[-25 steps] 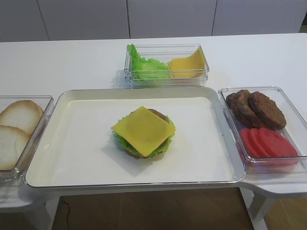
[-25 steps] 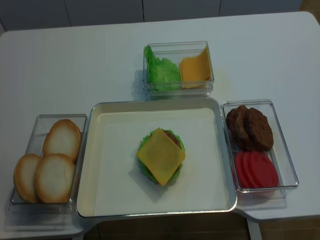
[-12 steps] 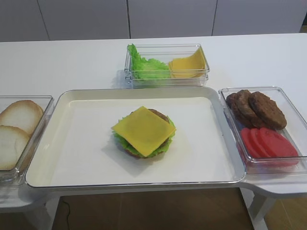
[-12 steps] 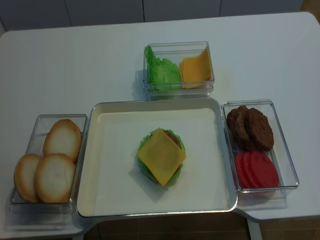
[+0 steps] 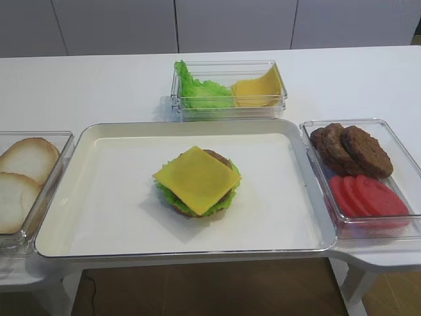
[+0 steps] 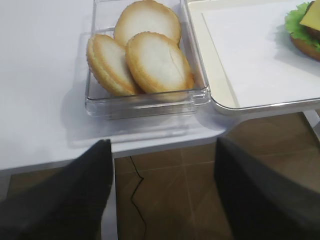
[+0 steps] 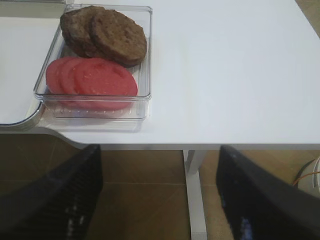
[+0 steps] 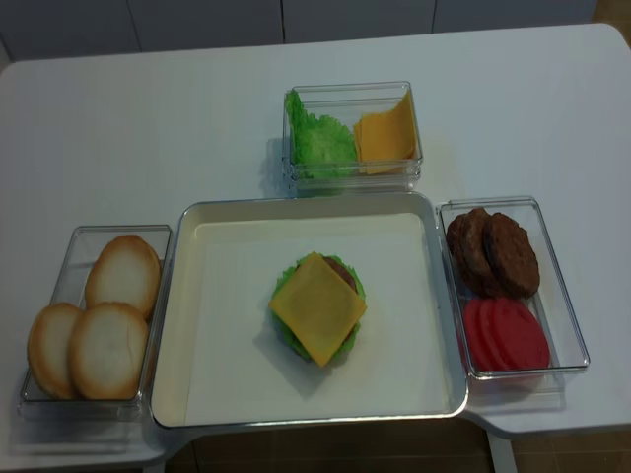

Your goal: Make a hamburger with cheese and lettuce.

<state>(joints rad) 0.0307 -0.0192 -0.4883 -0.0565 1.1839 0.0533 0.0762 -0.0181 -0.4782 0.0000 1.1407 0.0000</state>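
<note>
The hamburger [image 5: 197, 184] sits in the middle of the tray [image 5: 99, 164], well apart from every rim. Its cheese [image 5: 196, 179] is a smooth, flat yellow square lying on top, turned like a diamond, with corners overhanging the round brown patty [image 5: 219, 158] that peeks out at the far edge. The lettuce [image 5: 227, 197] shows as a frilly green fringe below, over a tan bun base.

Judged from the stack, the step in hand is the top bun. A slice from the left box [image 6: 145, 102] should be taken by its edges, carried level, and set down centred on the cheese, so the thin slice is not dragged sideways. The 3 bun slices [image 6: 157, 62] overlap, so the nearest, topmost 1 looks easiest to lift cleanly.

The left gripper [image 6: 160, 200] hangs off the table's near edge, in front of the bun box, with its dark fingers spread apart and nothing between them. The right gripper [image 7: 157, 197] hangs likewise off the edge near the right box [image 7: 142, 60], fingers wide apart and empty.

That clear, hard-walled box holds 3 rough dark patties [image 7: 117, 35] and glossy red tomato slices [image 7: 92, 80]. A third box [image 5: 227, 89] behind the tray holds spare ruffled leaf and cheese slices.
</note>
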